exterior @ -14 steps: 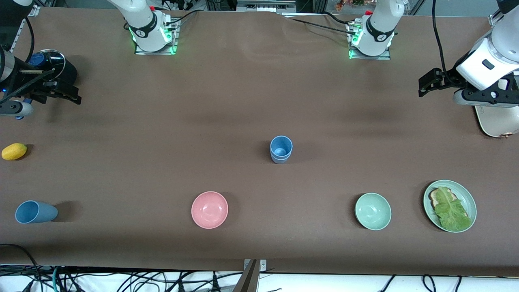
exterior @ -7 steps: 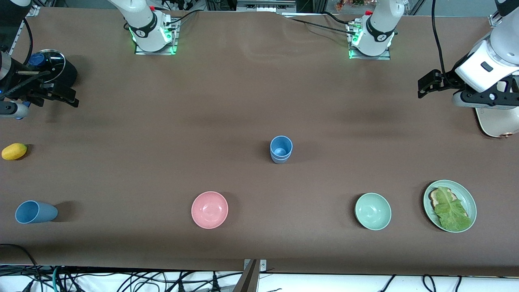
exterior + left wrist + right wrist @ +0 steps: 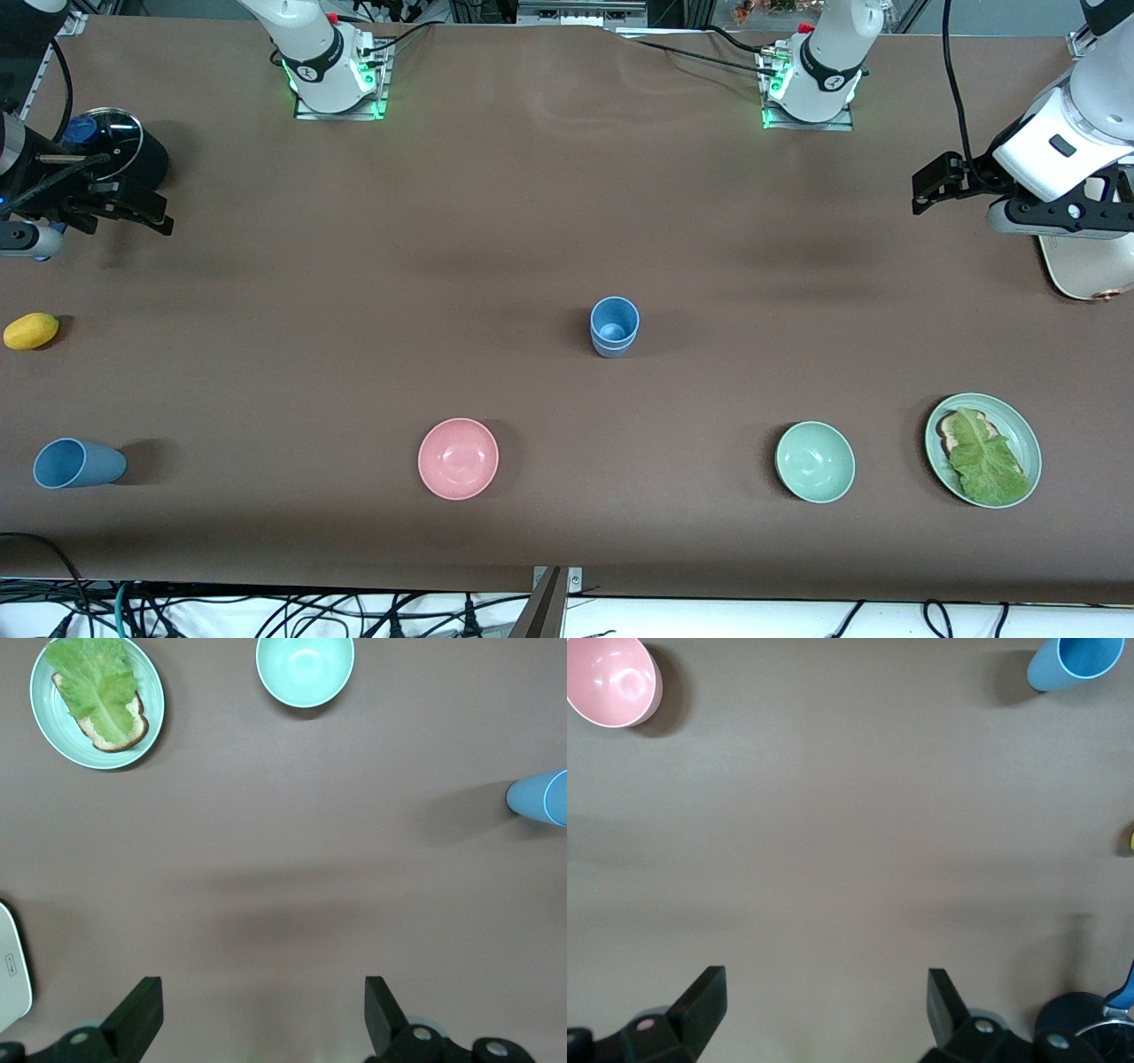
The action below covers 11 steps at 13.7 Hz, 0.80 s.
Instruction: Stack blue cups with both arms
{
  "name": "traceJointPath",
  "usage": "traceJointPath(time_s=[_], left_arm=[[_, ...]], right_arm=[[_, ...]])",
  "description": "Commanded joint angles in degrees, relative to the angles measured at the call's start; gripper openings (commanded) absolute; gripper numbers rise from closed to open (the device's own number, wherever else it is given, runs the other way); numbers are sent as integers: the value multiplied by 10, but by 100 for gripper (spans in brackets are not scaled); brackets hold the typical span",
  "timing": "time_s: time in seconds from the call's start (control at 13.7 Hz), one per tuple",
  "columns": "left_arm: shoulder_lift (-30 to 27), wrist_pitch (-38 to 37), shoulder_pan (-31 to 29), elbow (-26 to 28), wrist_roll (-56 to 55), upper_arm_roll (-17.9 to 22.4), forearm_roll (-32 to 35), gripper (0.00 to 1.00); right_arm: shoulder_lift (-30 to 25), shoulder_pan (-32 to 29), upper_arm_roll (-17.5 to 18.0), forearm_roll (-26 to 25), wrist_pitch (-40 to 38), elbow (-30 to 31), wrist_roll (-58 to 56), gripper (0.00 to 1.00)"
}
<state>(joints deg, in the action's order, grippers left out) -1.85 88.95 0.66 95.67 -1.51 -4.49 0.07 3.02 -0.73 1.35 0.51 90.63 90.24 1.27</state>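
A blue cup [image 3: 614, 326] stands upright mid-table and seems nested in a greyer blue one; it also shows at the edge of the left wrist view [image 3: 539, 798]. A second blue cup [image 3: 78, 463] sits near the front camera at the right arm's end, also in the right wrist view [image 3: 1072, 663]; I cannot tell whether it stands or lies. My right gripper [image 3: 164, 215] hangs open and empty over the table beside a black pot, its jaws wide in its wrist view [image 3: 824, 1005]. My left gripper [image 3: 921, 190] hangs open and empty over the left arm's end [image 3: 263, 1010].
A pink bowl [image 3: 458, 458], a pale green bowl [image 3: 815, 462] and a green plate [image 3: 1019, 425] with toast and lettuce lie near the front camera. A lemon [image 3: 31, 330] and a lidded black pot [image 3: 115, 142] are at the right arm's end. A white object [image 3: 1085, 266] is under the left arm.
My right gripper has drifted slightly toward the front camera, and the left arm has shifted slightly. Both are nearly still now. The cups have not moved.
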Motion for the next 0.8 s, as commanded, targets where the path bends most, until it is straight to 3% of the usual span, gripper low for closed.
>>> traceJointPath(time_s=[0.0, 0.73], left_arm=[[7, -8, 0, -16, 10, 2, -8, 100], [8, -6, 2, -17, 9, 1, -9, 100]], right_arm=[[-7, -15, 13, -9, 6, 10, -2, 100], [13, -12, 12, -5, -1, -15, -2, 100]])
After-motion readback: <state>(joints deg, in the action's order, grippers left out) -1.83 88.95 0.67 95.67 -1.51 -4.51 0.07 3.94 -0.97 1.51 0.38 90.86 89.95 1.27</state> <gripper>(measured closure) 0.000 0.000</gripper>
